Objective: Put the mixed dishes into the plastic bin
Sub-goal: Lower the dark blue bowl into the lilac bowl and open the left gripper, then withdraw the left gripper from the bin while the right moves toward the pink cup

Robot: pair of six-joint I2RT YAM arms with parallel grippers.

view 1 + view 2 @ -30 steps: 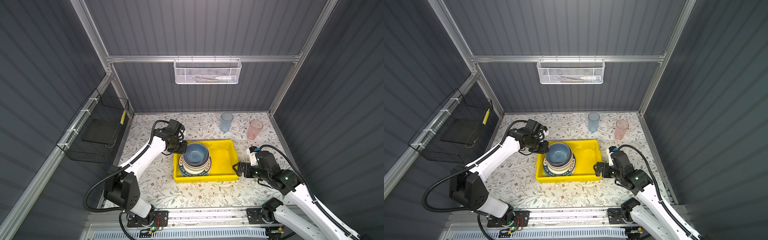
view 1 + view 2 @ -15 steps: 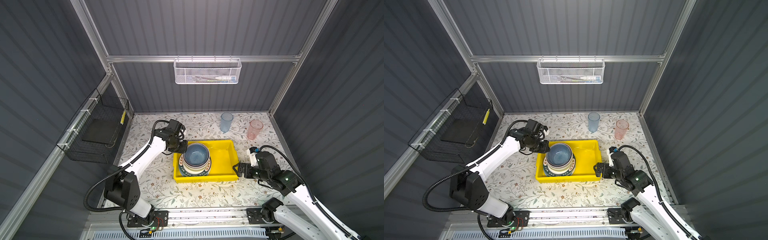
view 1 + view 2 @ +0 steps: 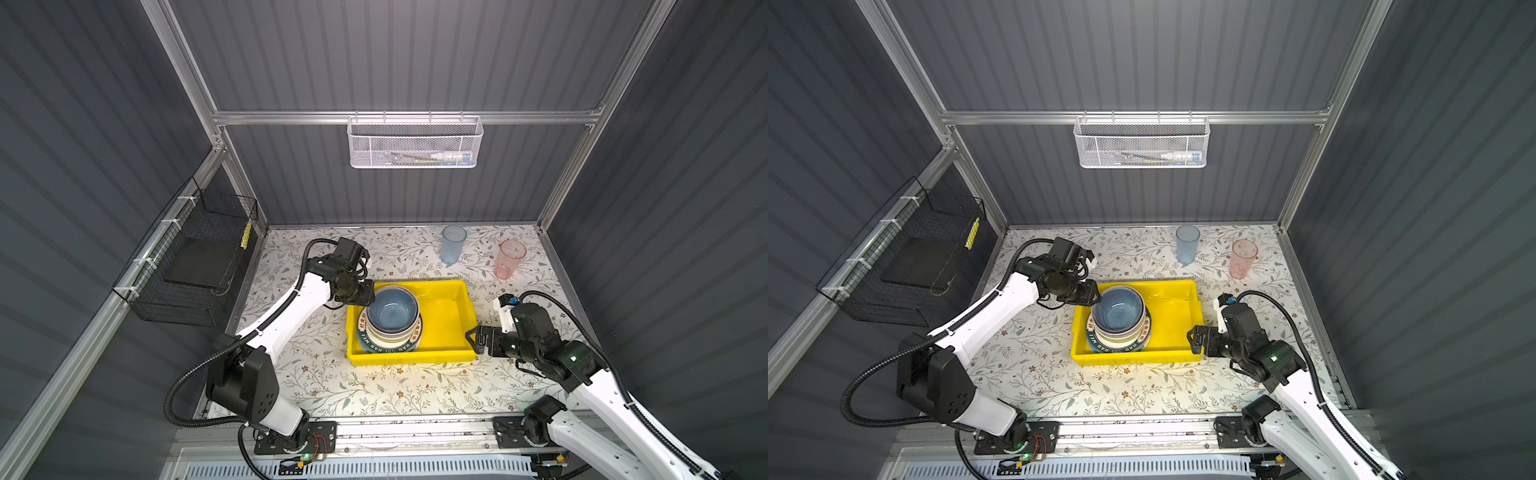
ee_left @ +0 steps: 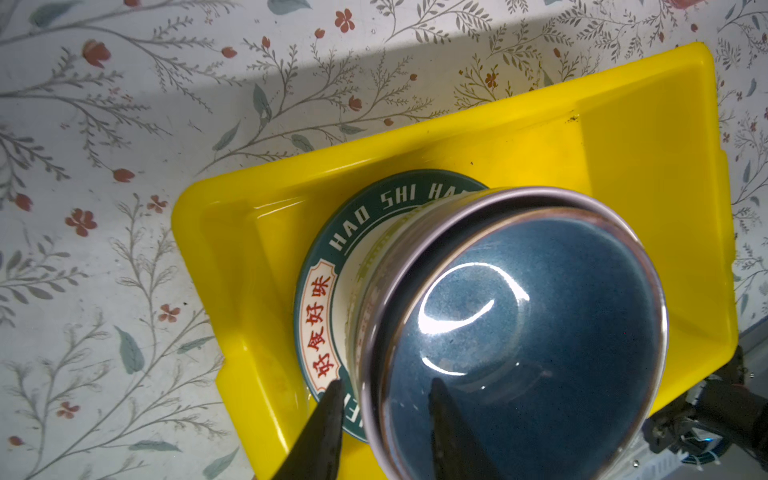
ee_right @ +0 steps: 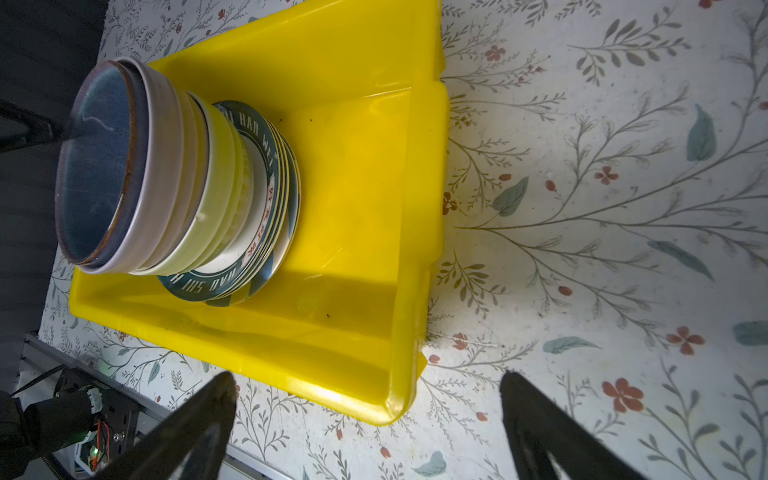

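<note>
The yellow plastic bin (image 3: 446, 320) (image 3: 1173, 316) holds one stack: plates at the bottom, the top one with a lettered dark rim (image 4: 353, 224), then a pale green bowl (image 5: 216, 187), a lilac bowl (image 5: 166, 166) and a blue bowl (image 3: 390, 309) (image 4: 519, 332) on top. My left gripper (image 3: 371, 293) (image 4: 384, 386) straddles the blue bowl's rim, one finger inside and one outside, open with a gap on each side. My right gripper (image 3: 473, 338) (image 5: 368, 386) stands open at the bin's near right corner, holding nothing. A blue tumbler (image 3: 453, 245) and a pink tumbler (image 3: 509, 259) stand upright on the table behind the bin.
A white mesh basket (image 3: 413, 143) hangs on the back wall. A black wire basket (image 3: 199, 266) hangs on the left wall. The right half of the bin's floor is bare. Grey walls close in the flowered table on three sides.
The left gripper's fingers have parted off the blue bowl's rim, and the bowl now sits on the stack. The right arm has not moved.
</note>
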